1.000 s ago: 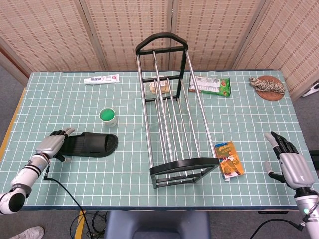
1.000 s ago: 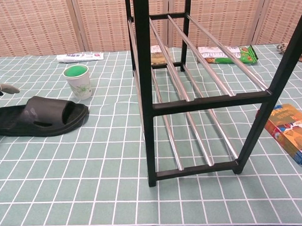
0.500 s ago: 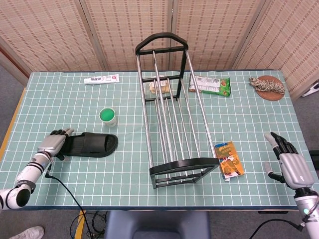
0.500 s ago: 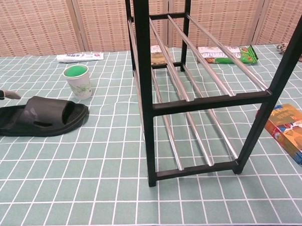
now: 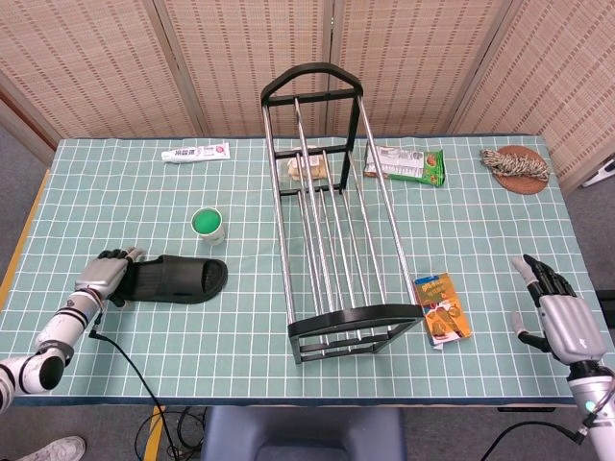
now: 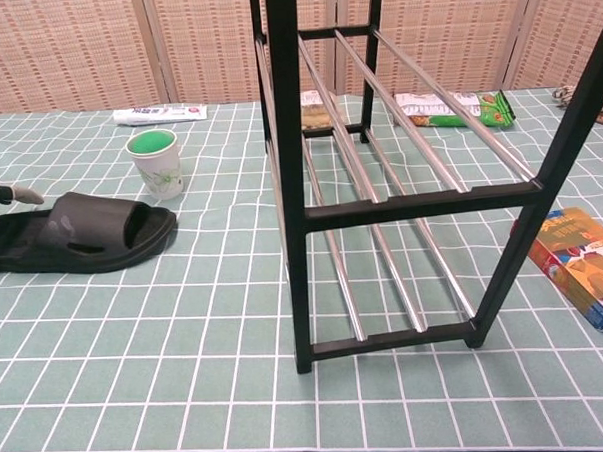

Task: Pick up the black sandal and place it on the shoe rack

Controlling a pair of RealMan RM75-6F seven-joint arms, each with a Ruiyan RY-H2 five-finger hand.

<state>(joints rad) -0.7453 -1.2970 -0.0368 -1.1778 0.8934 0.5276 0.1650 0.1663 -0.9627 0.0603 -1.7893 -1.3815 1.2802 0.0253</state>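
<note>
The black sandal [image 5: 173,279] [image 6: 77,236] lies flat on the checked cloth at the front left, toe toward the shoe rack. My left hand [image 5: 102,275] is at its heel end, with its fingers [image 6: 8,193] spread just above the heel; no grip shows. The shoe rack [image 5: 327,192] [image 6: 380,183], a black frame with chrome bars, stands in the middle of the table with nothing on its bars. My right hand [image 5: 560,313] is at the front right edge, fingers stretched out and holding nothing; the chest view does not show it.
A green-topped cup [image 5: 208,224] [image 6: 155,162] stands just behind the sandal. A toothpaste tube [image 5: 196,153] lies at the back left. A green packet [image 5: 405,164], an orange packet [image 5: 442,307] [image 6: 583,264] and a rope coil [image 5: 517,161] lie right of the rack.
My left hand has moved down and slightly to the right, and its fingers have dropped closer to the sandal's heel. The sandal and my right hand have stayed put.
</note>
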